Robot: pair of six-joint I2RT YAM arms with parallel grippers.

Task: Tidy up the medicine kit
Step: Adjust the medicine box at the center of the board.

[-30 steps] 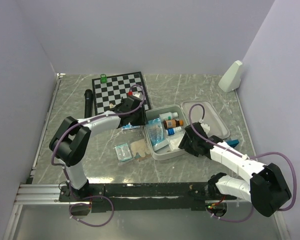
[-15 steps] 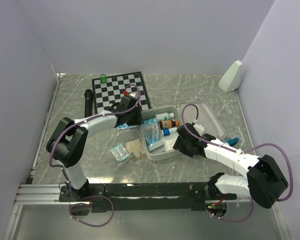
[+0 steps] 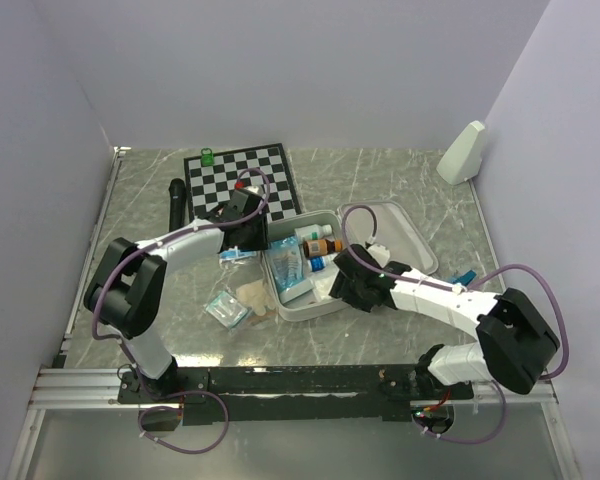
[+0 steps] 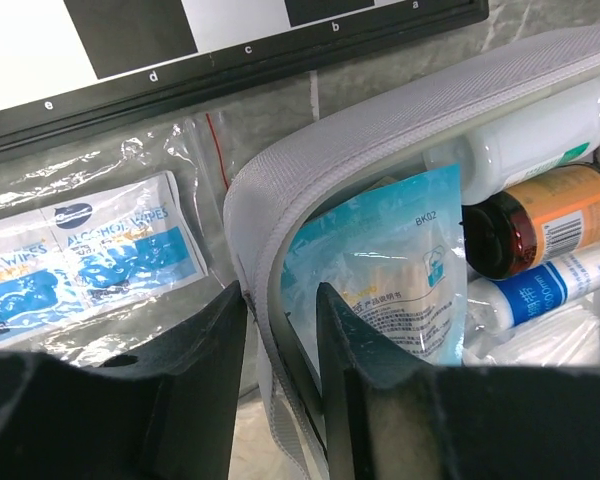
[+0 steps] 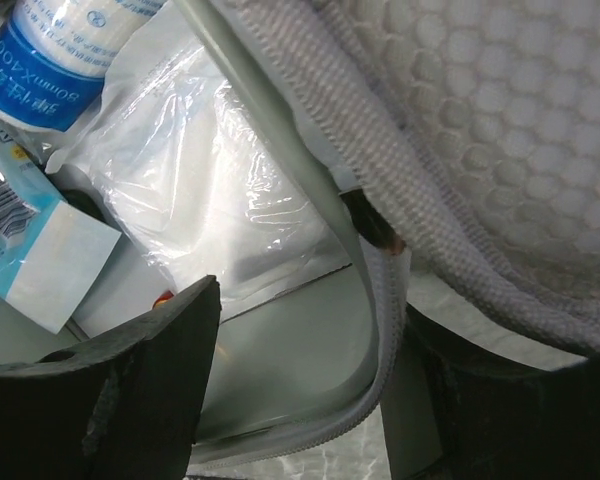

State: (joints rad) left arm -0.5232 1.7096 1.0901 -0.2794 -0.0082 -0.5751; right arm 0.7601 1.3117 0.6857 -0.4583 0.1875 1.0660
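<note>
**Open medicine kit [image 3: 300, 311] flanked by two robot arms at mid-table**

Shows the white soft-shell case lying open on a grey marbled table [image 3: 400, 180], with the tray [image 4: 310, 165] on the left. Shows the lid [image 3: 405, 235] spread out to the right, honeycomb lining facing up.

Finds the left gripper [image 4: 280, 300] clenched on the tray's wall at the far-left corner. Has one finger outside the grey mesh rim and the other inside, beside a light-blue pouch [image 4: 400, 270].

Puts the right gripper [image 5: 315, 320] on the opposite side by the hinge, fingers astride the tray's rim and zip edge. Has it open there, merely straddling that rim and not clamped on it.

Reveals three bottles lying side by side in the tray:
- a white bottle [image 4: 530, 135]
- a brown bottle [image 4: 550, 220] with an orange label
- a white-and-blue bottle [image 4: 540, 295]

Also reveals a clear bag of white material [image 5: 220, 210] nearer the right gripper.

Leaves a clear bag of alcohol wipes [image 4: 90, 250] outside on the table, just beside the tray's far-left corner. Leaves a tan packet [image 3: 255, 293] and a teal packet [image 3: 225, 308] nearer the arms, the tan one close to the tray's near-left corner.

Takes in a black-and-white chessboard [image 3: 242, 180] beyond the kit, with a small green object [image 3: 207, 156] at its far-left corner. Also takes in a black cylinder [image 3: 176, 205] to the board's left and a white wedge-shaped object [image 3: 462, 152] well apart by the right wall.
</note>
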